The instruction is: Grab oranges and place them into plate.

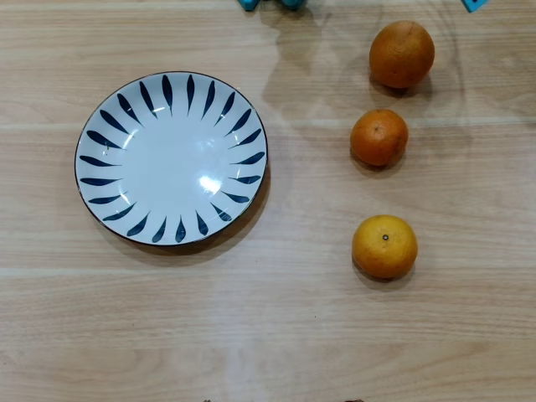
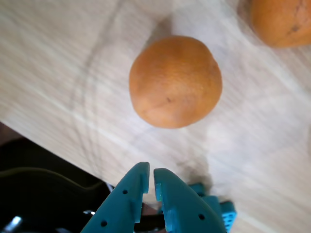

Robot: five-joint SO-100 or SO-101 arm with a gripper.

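3 oranges in column right of plate [image 1: 171,157] in overhead view: large orange [image 1: 402,54], small orange [image 1: 378,137], yellow orange [image 1: 384,245]. None plated. Gripper [image 2: 150,178] nearly closed, empty, short of large orange. Risk: nudging fruit, rolling toward table edge [image 2: 43,138].

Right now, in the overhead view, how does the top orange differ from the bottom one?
The top orange looks larger than the bottom orange. The top orange is a deeper, browner orange; the bottom orange is yellower. The bottom orange shows a dark stem dot facing up; the top orange shows none. Both are round with dimpled skin and sit on the table right of the plate, not on it.
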